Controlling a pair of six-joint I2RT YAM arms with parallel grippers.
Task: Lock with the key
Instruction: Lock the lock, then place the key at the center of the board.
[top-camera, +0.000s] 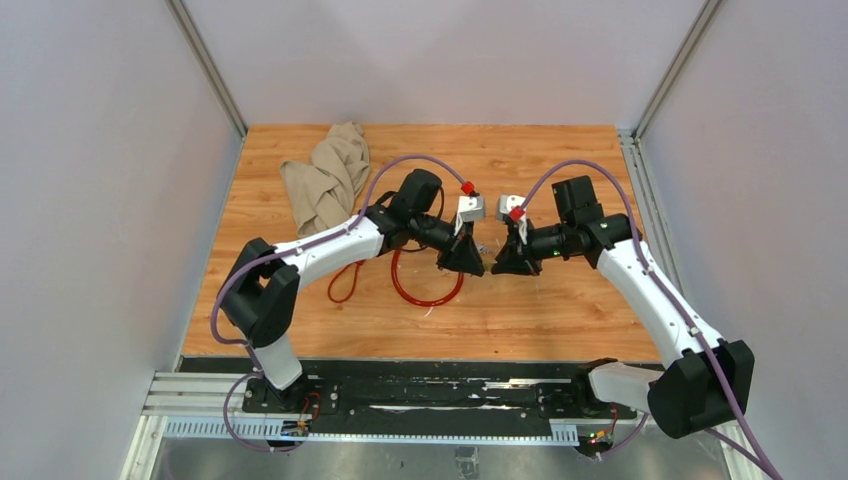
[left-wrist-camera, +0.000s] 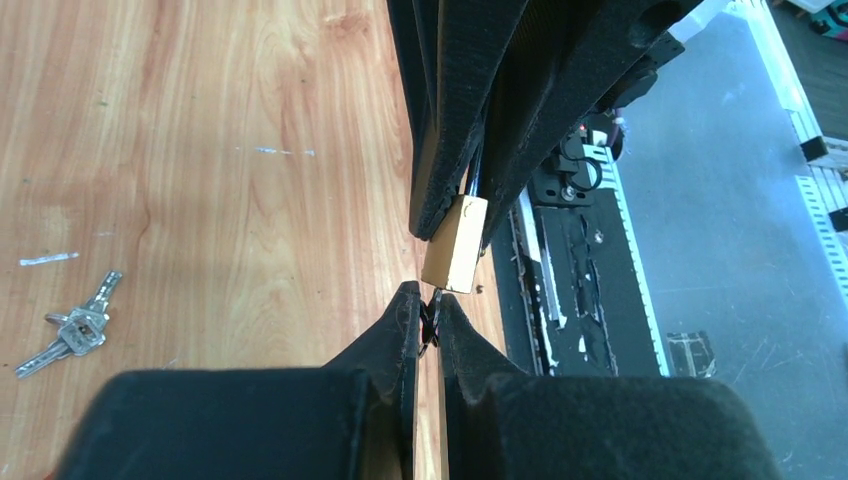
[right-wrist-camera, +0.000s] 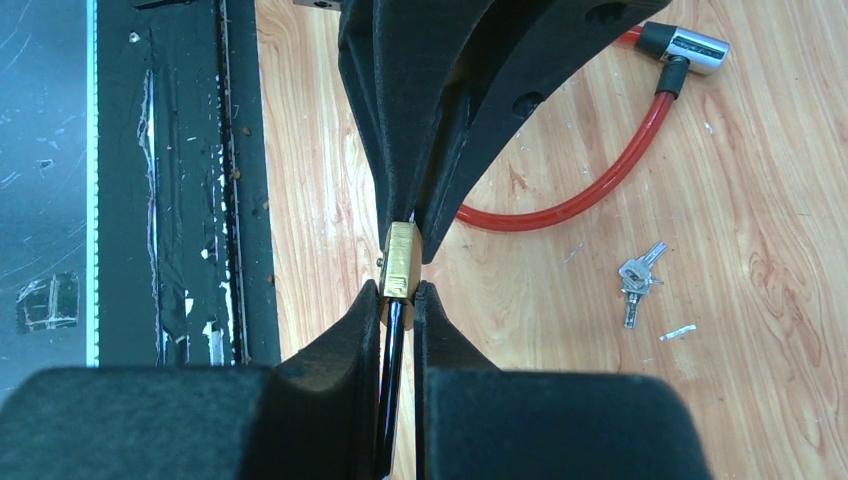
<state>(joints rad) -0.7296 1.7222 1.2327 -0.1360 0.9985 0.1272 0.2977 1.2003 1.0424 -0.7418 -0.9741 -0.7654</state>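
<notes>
The key (left-wrist-camera: 75, 330) is a small silver-grey bunch on a ring, lying loose on the wooden table; in the right wrist view the key (right-wrist-camera: 637, 278) lies right of my fingers, near the red cable. Neither gripper touches it. The two grippers meet tip to tip at mid-table. My right gripper (right-wrist-camera: 403, 292) (top-camera: 503, 264) is shut on a small brass padlock (right-wrist-camera: 400, 258), whose dark shackle runs back between the fingers. My left gripper (left-wrist-camera: 428, 300) (top-camera: 470, 262) is shut on a thin small key at the far end of that padlock (left-wrist-camera: 455, 245).
A big red cable loop (top-camera: 425, 295) lies under the left wrist, and its silver lock head (right-wrist-camera: 695, 47) shows at the top right. A thin red loop (top-camera: 343, 283) lies further left. A crumpled beige cloth (top-camera: 325, 178) sits at the back left. The black base rail (left-wrist-camera: 590, 290) runs along the near edge.
</notes>
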